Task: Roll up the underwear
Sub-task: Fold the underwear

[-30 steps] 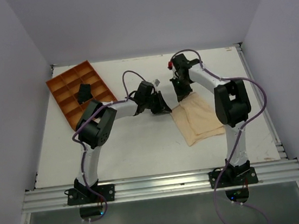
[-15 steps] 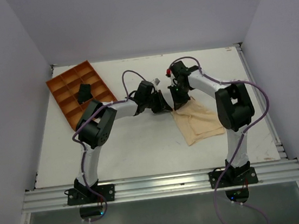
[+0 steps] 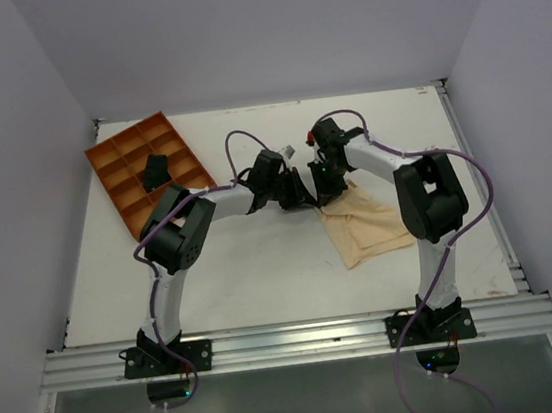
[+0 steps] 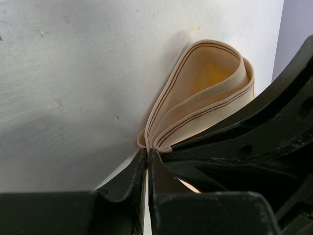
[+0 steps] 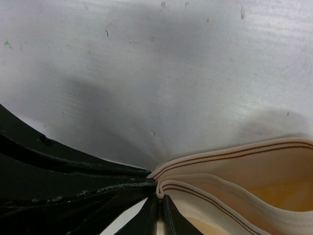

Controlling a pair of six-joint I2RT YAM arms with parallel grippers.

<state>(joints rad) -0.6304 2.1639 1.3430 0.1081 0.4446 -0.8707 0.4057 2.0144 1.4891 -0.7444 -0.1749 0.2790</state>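
The underwear (image 3: 367, 222) is a pale beige cloth lying flat on the white table (image 3: 254, 270), right of centre. Its far left corner is lifted where both grippers meet. My left gripper (image 3: 301, 193) is shut on a fold of the striped waistband (image 4: 210, 83), its tips (image 4: 147, 152) pinching the band's edge. My right gripper (image 3: 325, 182) comes in from the other side, its jaws (image 5: 159, 197) close together on a doubled band fold (image 5: 254, 166). The two grippers' black fingers nearly touch; the right one's fingers (image 4: 254, 127) fill the left wrist view's right side.
An orange compartment tray (image 3: 132, 143) stands at the back left with a small black bundle (image 3: 156, 170) in one cell. White walls close in the table at the back and on both sides.
My right gripper has moved left and slightly nearer, up against the left gripper, drawing the underwear's far corner with it. The left arm has stayed put.
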